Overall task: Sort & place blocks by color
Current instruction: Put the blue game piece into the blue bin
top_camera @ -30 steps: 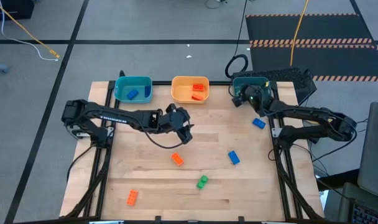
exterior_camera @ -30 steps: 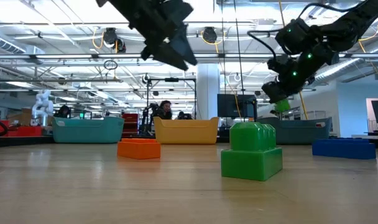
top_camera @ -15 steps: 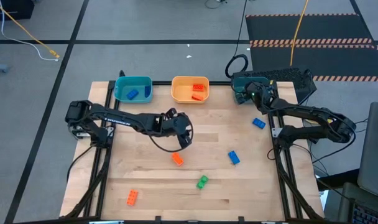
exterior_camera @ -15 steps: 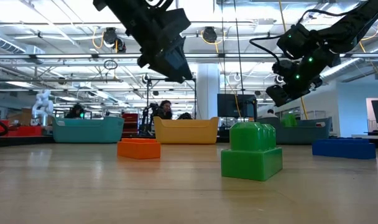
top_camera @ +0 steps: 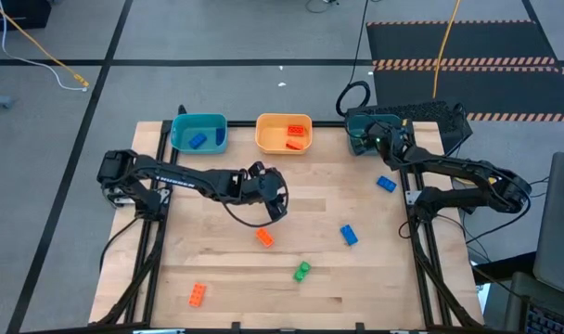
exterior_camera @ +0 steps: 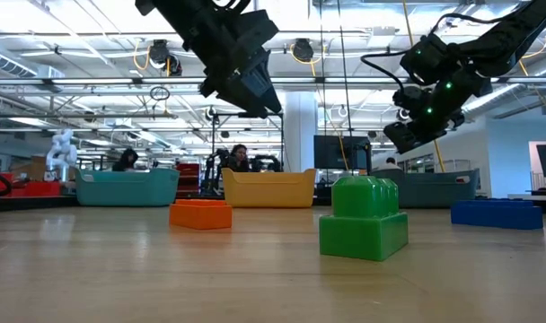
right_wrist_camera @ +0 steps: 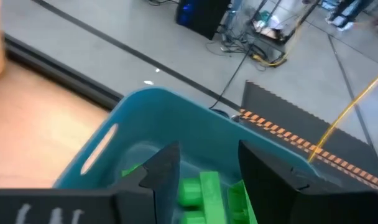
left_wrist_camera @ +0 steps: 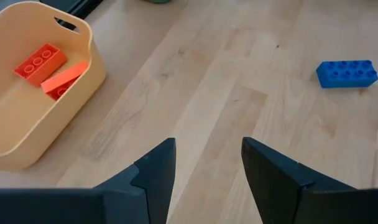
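Now that my right tool (right_wrist_camera: 201, 165) has let its green block (right_wrist_camera: 198, 190) fall into the far-right teal tray (top_camera: 361, 122), it is hanging just over that tray, fingers apart and empty. My left tool (left_wrist_camera: 204, 165), half open and holding nothing, is sinking over mid-desk (top_camera: 217, 269) toward the orange block (top_camera: 264, 237), so I am judging that pick next, while two blue blocks (top_camera: 386, 184), one green and another orange are waiting loose.
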### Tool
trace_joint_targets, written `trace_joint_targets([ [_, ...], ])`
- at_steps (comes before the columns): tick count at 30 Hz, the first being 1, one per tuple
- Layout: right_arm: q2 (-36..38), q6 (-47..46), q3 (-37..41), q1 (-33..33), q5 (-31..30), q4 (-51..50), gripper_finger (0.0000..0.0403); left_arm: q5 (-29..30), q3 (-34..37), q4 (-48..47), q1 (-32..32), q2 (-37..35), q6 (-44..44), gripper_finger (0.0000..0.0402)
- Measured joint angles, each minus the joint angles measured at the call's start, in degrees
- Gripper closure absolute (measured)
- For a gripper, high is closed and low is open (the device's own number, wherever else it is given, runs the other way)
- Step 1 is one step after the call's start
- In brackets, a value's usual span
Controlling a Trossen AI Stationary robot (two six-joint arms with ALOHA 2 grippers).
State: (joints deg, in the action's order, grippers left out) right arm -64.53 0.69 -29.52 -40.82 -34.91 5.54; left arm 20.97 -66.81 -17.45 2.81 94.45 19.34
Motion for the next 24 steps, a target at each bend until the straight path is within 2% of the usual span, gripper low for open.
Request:
trace_joint_targets([
  [3,0.0,0.0,0.0,0.0,5.7,0.0,0.0241,0.0,0.0,-0.2,0.1,0.0,0.0,0.0215],
  [9,0.0,-1.7,0.8,0.0,22.8,0.3,0.0247,-0.1,0.0,-3.7,0.7,0.0,-0.8,0.0215],
  [16,0.1,-4.5,1.5,1.5,41.0,-0.2,0.0248,1.0,0.0,0.9,0.8,0.0,-0.5,0.0215],
  [18,0.6,-3.7,1.5,4.1,42.7,-0.3,0.0248,1.2,0.0,0.9,1.3,0.0,-0.2,0.0215],
  [24,3.8,-3.0,1.6,12.7,41.9,-1.0,0.0248,1.5,0.0,-0.8,2.2,0.0,-0.6,0.0215],
])
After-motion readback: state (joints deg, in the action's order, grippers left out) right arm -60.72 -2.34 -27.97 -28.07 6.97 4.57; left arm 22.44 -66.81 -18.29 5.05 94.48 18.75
